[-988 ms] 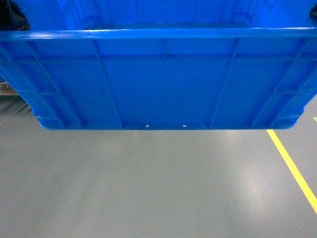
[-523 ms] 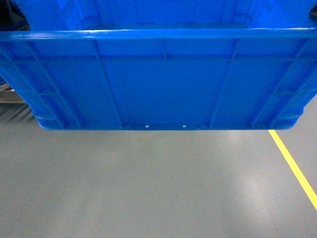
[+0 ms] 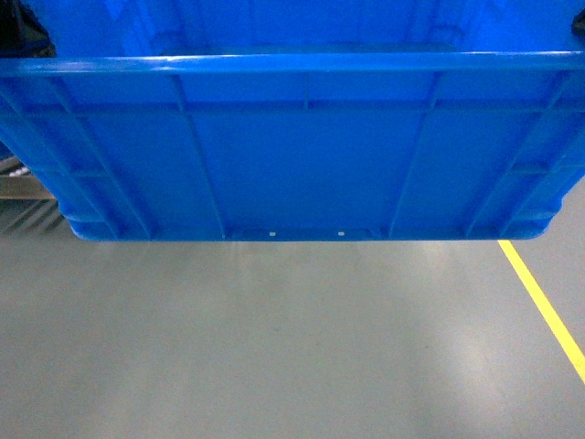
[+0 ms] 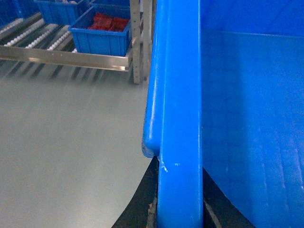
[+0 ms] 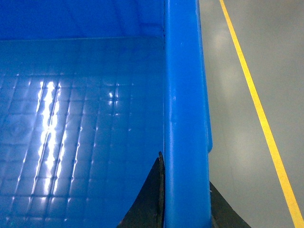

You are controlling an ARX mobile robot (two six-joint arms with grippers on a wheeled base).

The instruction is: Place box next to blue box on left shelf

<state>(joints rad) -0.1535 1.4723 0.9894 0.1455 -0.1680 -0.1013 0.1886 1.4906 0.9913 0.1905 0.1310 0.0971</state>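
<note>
The box [image 3: 292, 146], a big bright-blue ribbed crate, hangs above the floor and fills the upper half of the head view. My left gripper [image 4: 180, 192] is shut on its left rim [image 4: 180, 95], one black finger on each side of the wall. My right gripper [image 5: 186, 187] is shut on the right rim [image 5: 185, 95] in the same way. The left shelf [image 4: 66, 57], a steel roller rack, shows at the upper left of the left wrist view. On it sits a small blue box [image 4: 99, 40] with red parts inside. A sliver of the shelf [image 3: 20, 187] also shows in the head view.
Grey floor [image 3: 274, 347] lies below the crate. A yellow line [image 3: 544, 306] runs along the right, also in the right wrist view as yellow line [image 5: 256, 104]. Another blue bin [image 4: 59, 10] stands further back on the rack, beside a steel upright [image 4: 137, 42].
The crate stays fixed in both grips. The floor has slid under it: the yellow line has drifted right, and the shelf's edge has come further into view at the left.
</note>
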